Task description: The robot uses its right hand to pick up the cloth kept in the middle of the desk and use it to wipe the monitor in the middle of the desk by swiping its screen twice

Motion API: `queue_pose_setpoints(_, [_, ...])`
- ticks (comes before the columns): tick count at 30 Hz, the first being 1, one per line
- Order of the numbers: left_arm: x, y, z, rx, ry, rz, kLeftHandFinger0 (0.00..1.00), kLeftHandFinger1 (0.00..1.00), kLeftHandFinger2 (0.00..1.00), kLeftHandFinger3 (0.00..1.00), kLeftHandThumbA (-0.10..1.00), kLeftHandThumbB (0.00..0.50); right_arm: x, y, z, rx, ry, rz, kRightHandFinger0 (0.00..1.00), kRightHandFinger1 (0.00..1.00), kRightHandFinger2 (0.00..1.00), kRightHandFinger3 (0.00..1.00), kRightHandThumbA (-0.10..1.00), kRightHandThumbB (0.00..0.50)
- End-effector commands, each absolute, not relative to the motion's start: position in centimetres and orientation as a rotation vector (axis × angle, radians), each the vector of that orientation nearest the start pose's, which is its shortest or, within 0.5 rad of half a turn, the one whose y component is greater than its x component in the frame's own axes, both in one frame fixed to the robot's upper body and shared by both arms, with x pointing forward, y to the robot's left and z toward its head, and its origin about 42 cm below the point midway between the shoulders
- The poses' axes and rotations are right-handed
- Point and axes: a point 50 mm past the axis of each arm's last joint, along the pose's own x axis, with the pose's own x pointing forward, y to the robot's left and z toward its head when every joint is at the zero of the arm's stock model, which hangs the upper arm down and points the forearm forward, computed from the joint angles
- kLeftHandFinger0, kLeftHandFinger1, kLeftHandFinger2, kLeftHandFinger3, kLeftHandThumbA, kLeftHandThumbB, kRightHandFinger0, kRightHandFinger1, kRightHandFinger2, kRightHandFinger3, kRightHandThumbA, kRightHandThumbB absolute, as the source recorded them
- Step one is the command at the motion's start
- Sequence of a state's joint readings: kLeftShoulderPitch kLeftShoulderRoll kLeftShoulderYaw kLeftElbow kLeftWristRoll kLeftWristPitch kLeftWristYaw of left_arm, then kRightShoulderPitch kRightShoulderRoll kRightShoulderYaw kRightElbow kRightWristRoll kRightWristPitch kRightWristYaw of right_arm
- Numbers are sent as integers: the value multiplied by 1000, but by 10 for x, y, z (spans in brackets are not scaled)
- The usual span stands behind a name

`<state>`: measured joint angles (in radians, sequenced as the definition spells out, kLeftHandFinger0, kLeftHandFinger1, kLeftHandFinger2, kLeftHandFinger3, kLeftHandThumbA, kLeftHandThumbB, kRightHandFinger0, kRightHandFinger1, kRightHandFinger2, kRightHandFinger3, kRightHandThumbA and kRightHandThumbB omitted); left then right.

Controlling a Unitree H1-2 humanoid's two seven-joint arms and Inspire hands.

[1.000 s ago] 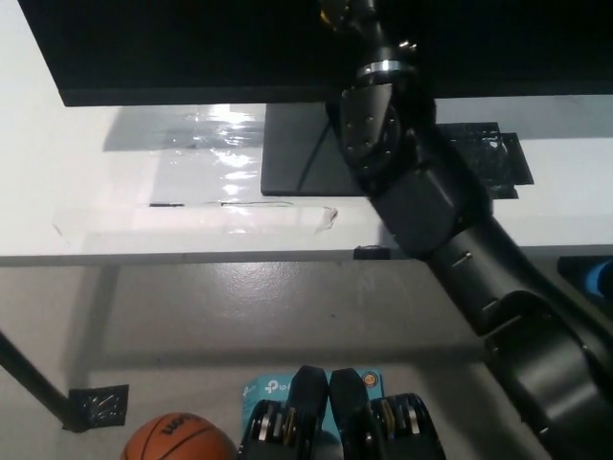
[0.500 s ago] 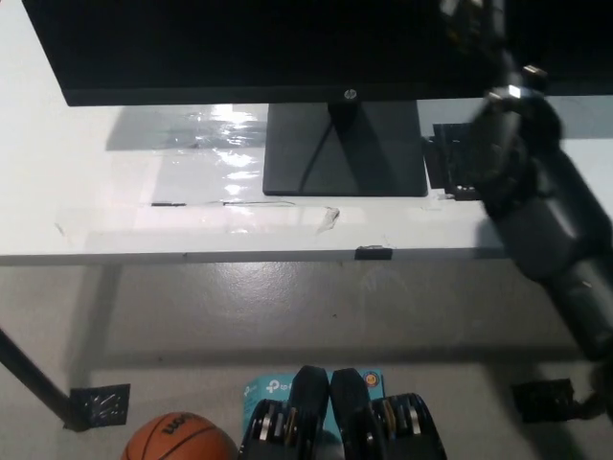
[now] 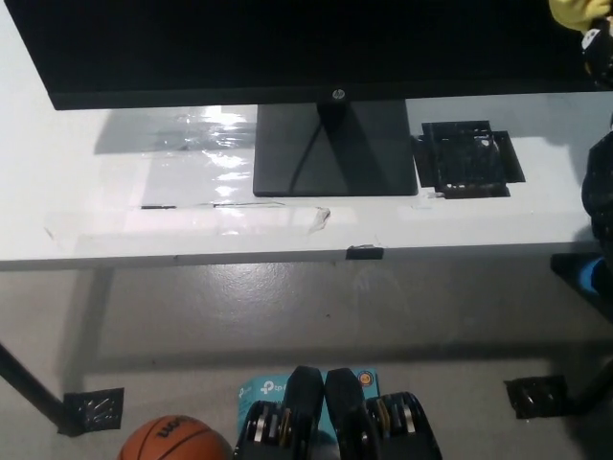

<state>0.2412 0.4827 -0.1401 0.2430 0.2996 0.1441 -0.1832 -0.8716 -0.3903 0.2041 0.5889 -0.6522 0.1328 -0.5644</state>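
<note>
Head view: a white desk (image 3: 86, 206) seen steeply from above, grey floor below it.
Monitor: the black monitor (image 3: 287, 48) fills the top of the frame, its long axis running left to right and its lower bezel facing the bottom of the picture; its dark stand base (image 3: 330, 153) sits on the desk at centre.
Cloth: a yellow cloth (image 3: 579, 11) shows at the upper right corner, at the monitor's right end, cut off by the frame edge.
Right hand: the black right hand (image 3: 599, 53) is barely in view just under the cloth at the right edge; whether it grips the cloth cannot be told.
Left hand: in view at the bottom centre.
Desk clutter: a black patterned mat (image 3: 469, 158) lies just right of the stand base; strips of clear tape (image 3: 220, 206) cross the desk at left of centre.
Floor: an orange basketball (image 3: 172, 439) at the lower left, a teal box (image 3: 268, 388) at bottom centre, a blue object (image 3: 594, 276) at the right edge.
</note>
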Motion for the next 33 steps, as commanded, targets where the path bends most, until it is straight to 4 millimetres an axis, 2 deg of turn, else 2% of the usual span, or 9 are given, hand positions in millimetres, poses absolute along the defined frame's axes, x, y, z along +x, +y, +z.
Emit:
queue_pose_setpoints(1, [156,383,-2,731,688,-253,567,467,0,0,456,500,524,-281,357,-1010,-579,-593,0,18,374,12,-100,122])
queue_pose_setpoints(5, [158,383,3,745,686,-272,576,472,0,0,478,500,526,-267,363,-1001,-595,-590,0,17,372,140,-100,218])
queue_pose_setpoints(9, [157,383,2,742,681,-269,584,485,0,0,487,500,528,-246,371,-996,-625,-580,0,0,312,2,-100,198])
queue_pose_setpoints(12, [158,384,-1,746,674,-271,575,478,0,0,486,500,528,-227,379,-970,-653,-551,0,0,315,117,-100,210])
queue_pose_setpoints(15, [159,385,-2,751,680,-271,601,501,0,0,496,500,530,-199,388,-945,-686,-521,0,0,266,23,-100,106])
queue_pose_setpoints(25, [161,383,0,759,689,-285,633,521,0,0,494,500,522,-104,403,-901,-750,-396,0,0,334,3,-100,133])
queue_pose_setpoints(29, [163,383,1,761,667,-293,622,522,0,0,517,500,519,-77,407,-889,-772,-347,0,0,399,219,-100,246])
queue_pose_setpoints(31, [163,384,3,759,666,-283,616,521,0,5,514,500,521,-64,412,-883,-782,-337,0,9,393,126,-100,245])
queue_pose_setpoints(33, [163,384,4,761,668,-284,623,524,0,0,509,500,522,-62,413,-880,-782,-337,0,45,466,332,-100,314])
